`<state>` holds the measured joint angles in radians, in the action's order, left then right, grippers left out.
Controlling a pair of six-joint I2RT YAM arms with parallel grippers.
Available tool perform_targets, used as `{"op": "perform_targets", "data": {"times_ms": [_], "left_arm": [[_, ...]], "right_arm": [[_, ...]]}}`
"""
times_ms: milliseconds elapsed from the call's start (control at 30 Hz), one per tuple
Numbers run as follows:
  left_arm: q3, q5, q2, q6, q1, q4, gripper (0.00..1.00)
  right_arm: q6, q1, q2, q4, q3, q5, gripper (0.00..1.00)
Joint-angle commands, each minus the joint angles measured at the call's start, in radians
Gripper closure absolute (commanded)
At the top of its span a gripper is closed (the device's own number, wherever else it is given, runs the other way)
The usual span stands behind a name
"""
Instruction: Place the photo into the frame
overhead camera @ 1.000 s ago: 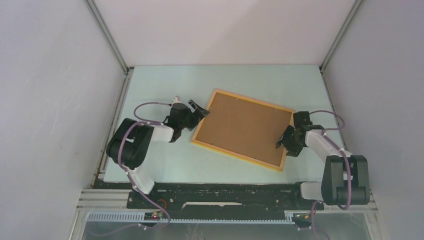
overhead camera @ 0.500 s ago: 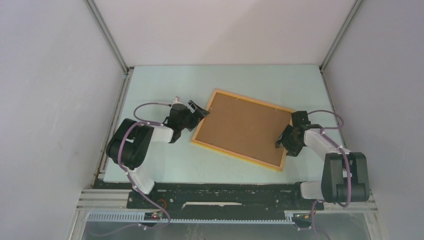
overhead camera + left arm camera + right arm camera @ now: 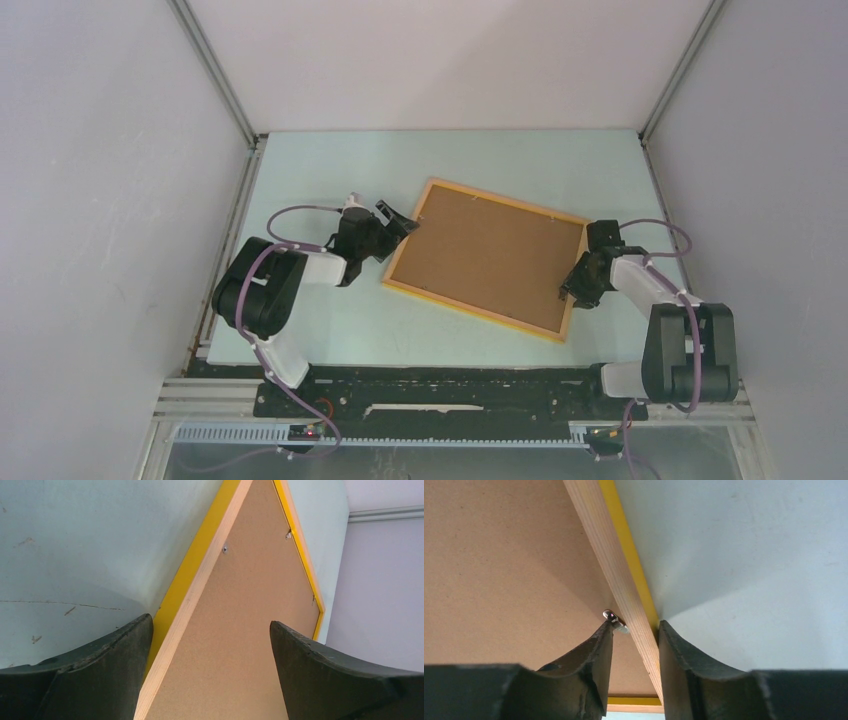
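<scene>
Got a pale green table [image 3: 320,330] boxed in by white walls [image 3: 100,200]. Lying flat on it, roughly mid-table & a bit right of centre, skewed so the far-left corner sits farthest back: the frame [image 3: 475,311], yellow-orange rim, face down w/ the brown backing board [image 3: 485,255] seated inside & facing up. Parked at the frame's left edge: left gripper [image 3: 398,219], jaws spread wide, gripping nothing, straddling the left rail w/ one finger over the table side & the other over the board (per the wrist cam). Over at the right edge: right gripper [image 3: 570,285], jaws set close on either side of the right rail, one fingertip [image 3: 601,642] on the board side right up against a small metal tab [image 3: 616,622], the other on the table side against the yellow edge. Can't tell if actually pinching the rail or just hugging it, tbh. Also visible from the left wrist cam: a couple more tabs [image 3: 225,547] on the rim's inner edge, lying on the board.
</scene>
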<state>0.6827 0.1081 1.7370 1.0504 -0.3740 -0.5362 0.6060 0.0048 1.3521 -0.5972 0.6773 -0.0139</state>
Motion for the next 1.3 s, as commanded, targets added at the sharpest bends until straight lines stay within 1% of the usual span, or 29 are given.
{"op": "perform_targets", "data": {"times_ms": [0,100,333,467,667,733,800,867,900,933,967,1000,1033,1067,1167,1267], "left_arm": [[-0.022,0.011,-0.039,0.011,0.004,-0.03,0.08],[-0.022,0.012,-0.04,0.011,0.003,-0.033,0.08],[-0.023,0.012,-0.04,0.01,0.004,-0.035,0.08],[-0.029,0.017,-0.044,0.007,0.004,-0.05,0.08],[-0.06,0.018,-0.061,0.003,0.004,-0.107,0.05],[-0.062,0.02,-0.063,0.003,0.004,-0.114,0.04],[-0.068,0.018,-0.069,0.003,0.004,-0.119,0.01],[-0.074,0.014,-0.08,0.003,0.004,-0.123,0.0],[-0.077,0.012,-0.087,0.001,0.004,-0.126,0.0],[-0.081,0.01,-0.094,0.001,0.003,-0.127,0.0],[-0.086,0.009,-0.104,0.0,0.006,-0.13,0.0],[-0.091,0.007,-0.115,-0.003,0.007,-0.131,0.0],[-0.098,0.005,-0.128,-0.006,0.009,-0.131,0.0],[-0.106,0.002,-0.142,-0.009,0.012,-0.131,0.0],[-0.126,-0.002,-0.195,-0.026,0.022,-0.131,0.0],[-0.153,-0.027,-0.261,-0.051,0.028,-0.12,0.0]], "right_arm": [[-0.012,0.003,0.004,0.014,0.017,0.025,0.62],[-0.025,0.003,-0.005,0.008,0.016,0.025,0.69],[-0.047,0.003,-0.013,0.038,0.016,0.025,1.0],[-0.086,0.004,-0.043,0.06,0.015,0.025,1.0],[-0.171,0.01,-0.091,0.111,0.012,0.031,1.0],[-0.201,0.003,-0.087,0.135,0.014,0.024,1.0],[-0.206,-0.032,-0.077,0.132,0.027,0.024,1.0],[-0.2,-0.046,-0.077,0.114,0.044,-0.017,1.0],[-0.196,-0.046,-0.083,0.106,0.048,-0.02,0.94],[-0.194,-0.047,-0.091,0.095,0.052,-0.015,0.82],[-0.193,-0.048,-0.101,0.088,0.053,-0.01,0.72],[-0.193,-0.049,-0.112,0.08,0.052,-0.005,0.64],[-0.195,-0.05,-0.118,0.073,0.053,-0.003,0.58],[-0.192,-0.049,-0.122,0.062,0.052,-0.006,0.53],[-0.173,-0.049,-0.145,0.045,0.037,-0.029,0.42],[-0.158,-0.049,-0.176,0.045,0.015,-0.031,0.33]]}}
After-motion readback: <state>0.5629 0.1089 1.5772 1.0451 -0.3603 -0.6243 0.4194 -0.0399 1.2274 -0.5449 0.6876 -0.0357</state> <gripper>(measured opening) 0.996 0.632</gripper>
